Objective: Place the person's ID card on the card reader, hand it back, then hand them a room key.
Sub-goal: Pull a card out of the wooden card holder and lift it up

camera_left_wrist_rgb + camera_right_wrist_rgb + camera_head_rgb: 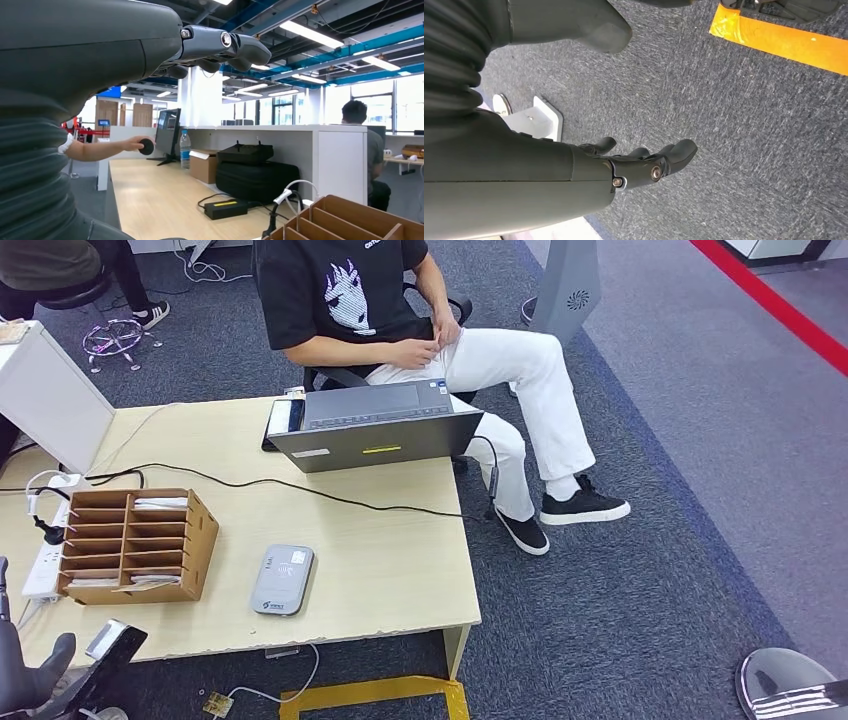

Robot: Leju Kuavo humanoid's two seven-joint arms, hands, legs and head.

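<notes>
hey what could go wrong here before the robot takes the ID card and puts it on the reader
1. A black cable runs across the table between the seated person and the card reader; an arm reaching over might snag it.
2. The open laptop sits between the person and the robot, so a handover may have to go around it.
3. The right hand hangs over the floor, far from the table, so the reach starts from low down.

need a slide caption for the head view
Seated person behind a laptop; card reader and wooden key rack wait on the desk.

No legible text; card reader (282, 580) label too small
</notes>
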